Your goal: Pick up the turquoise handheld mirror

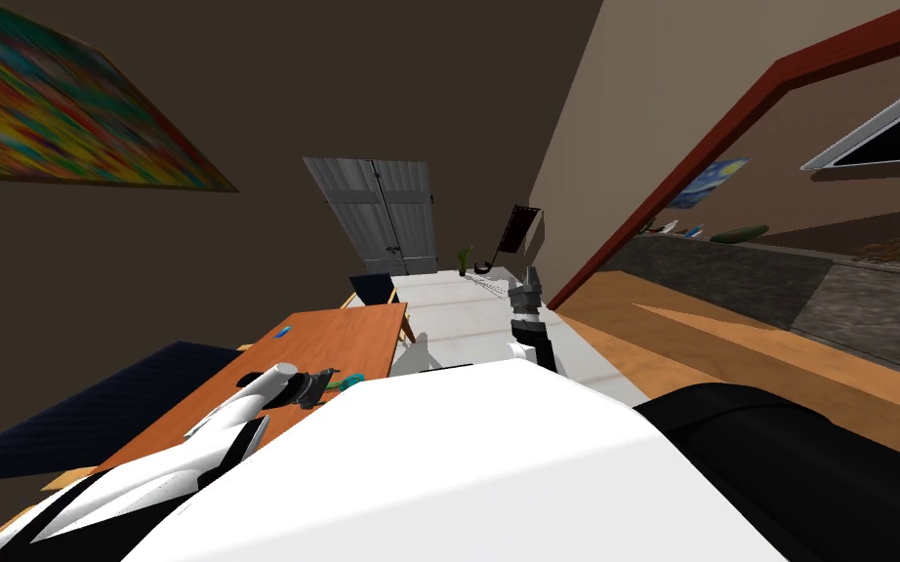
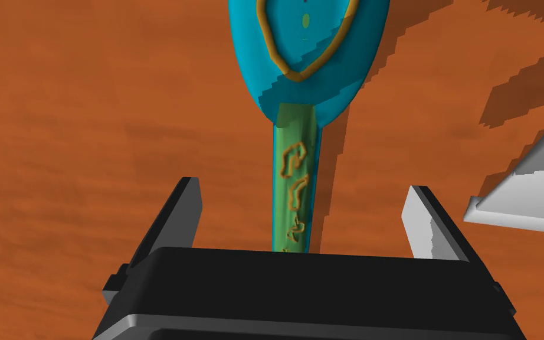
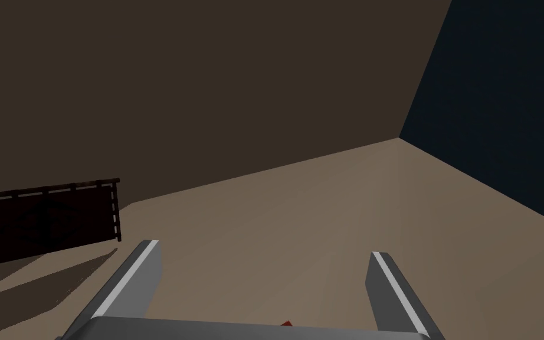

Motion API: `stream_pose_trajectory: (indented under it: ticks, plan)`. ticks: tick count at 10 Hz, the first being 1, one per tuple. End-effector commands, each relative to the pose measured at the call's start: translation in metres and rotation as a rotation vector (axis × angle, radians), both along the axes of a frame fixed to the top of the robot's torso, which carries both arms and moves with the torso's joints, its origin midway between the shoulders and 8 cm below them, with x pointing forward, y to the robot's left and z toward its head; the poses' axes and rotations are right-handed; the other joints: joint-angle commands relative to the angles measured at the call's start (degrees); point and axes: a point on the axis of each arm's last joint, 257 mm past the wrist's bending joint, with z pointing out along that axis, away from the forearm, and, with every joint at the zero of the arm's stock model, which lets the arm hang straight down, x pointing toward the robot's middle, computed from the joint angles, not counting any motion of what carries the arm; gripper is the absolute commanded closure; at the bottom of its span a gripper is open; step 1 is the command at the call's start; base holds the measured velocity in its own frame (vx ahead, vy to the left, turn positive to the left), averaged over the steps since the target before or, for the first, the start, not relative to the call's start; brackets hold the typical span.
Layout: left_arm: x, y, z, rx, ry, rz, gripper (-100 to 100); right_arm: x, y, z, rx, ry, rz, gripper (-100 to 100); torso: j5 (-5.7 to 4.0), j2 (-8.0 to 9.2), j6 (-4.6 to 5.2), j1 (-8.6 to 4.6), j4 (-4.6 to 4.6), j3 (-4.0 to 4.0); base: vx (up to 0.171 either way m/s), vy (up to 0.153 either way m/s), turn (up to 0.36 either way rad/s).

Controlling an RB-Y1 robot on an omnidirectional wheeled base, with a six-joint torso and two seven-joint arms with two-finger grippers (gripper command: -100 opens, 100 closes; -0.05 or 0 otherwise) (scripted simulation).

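The mirror (image 2: 309, 88) lies flat on the orange-brown counter (image 2: 58, 147), close to its near edge at my 10 o'clock. Bare counter spreads on both sides of the handle. A small blue thing (image 1: 282, 332) sits well apart, at 11 o'clock.

The mirror's head is cut off, and the handle's end is hidden behind the left tool (image 2: 303, 188). This tool points down, fingers wide apart astride the handle, not touching it.

The right tool (image 3: 265, 248) is held forward at 1 o'clock, spread and empty.
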Motion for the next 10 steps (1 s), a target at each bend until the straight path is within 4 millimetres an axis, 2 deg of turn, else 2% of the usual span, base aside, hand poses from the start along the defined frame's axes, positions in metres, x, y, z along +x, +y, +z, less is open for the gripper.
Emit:
stream_pose_trajectory:
  ticks: [1, 2, 4, 5, 6, 8, 9, 10]
  plan:
    - [-0.007, -0.007, -0.004, -0.024, 0.015, 0.003, -100, 0.0, 0.0, 0.0, 0.0, 0.0, 0.0, 0, 0.0, 0.0, 0.0, 0.0, 0.0, 0.0, 0.024, 0.033, -0.077]
    - [-0.014, -0.016, -0.011, -0.047, 0.029, 0.006, -100, 0.0, 0.0, 0.0, 0.0, 0.0, 0.0, 0, 0.0, -0.02, 0.0, 0.0, 0.0, -0.01, 0.042, 0.04, -0.089]
    - [-0.013, -0.015, -0.01, -0.045, 0.027, 0.008, -100, 0.0, 0.0, 0.0, 0.0, 0.0, 0.0, 0, -0.01, -0.05, -0.01, -0.02, -0.01, -0.03, 0.019, 0.018, -0.014]
    - [-0.014, -0.015, -0.01, -0.045, 0.028, 0.006, 0, 0.0, 0.0, 0.0, 0.0, 0.0, 0.0, 0, -0.02, 0.01, -0.01, -0.08, 0.0, 0.0, 0.0, 0.0, 0.0]
    - [-0.011, -0.027, -0.022, -0.045, 0.026, 0.017, -100, 0.0, 0.0, 0.0, 0.0, 0.0, 0.0, 0, -0.03, 0.04, -0.01, -0.12, 0.01, 0.02, -0.013, 0.052, -0.072]
    - [-0.011, -0.027, -0.022, -0.045, 0.026, 0.017, -100, 0.0, 0.0, 0.0, 0.0, 0.0, 0.0, 0, 0.01, 0.14, -0.01, 0.06, 0.03, 0.08, -0.025, 0.043, -0.025]
    - [-0.009, -0.038, -0.032, -0.045, 0.025, 0.025, -100, 0.0, 0.0, 0.0, 0.0, 0.0, 0.0, 0, 0.0, 0.15, -0.02, -0.01, 0.03, 0.09, -0.027, 0.043, -0.043]
    - [-0.009, -0.034, -0.028, -0.047, 0.027, 0.021, -100, 0.0, 0.0, 0.0, 0.0, 0.0, 0.0, 0, 0.01, 0.16, 0.0, 0.02, 0.03, 0.09, -0.013, 0.025, -0.02]
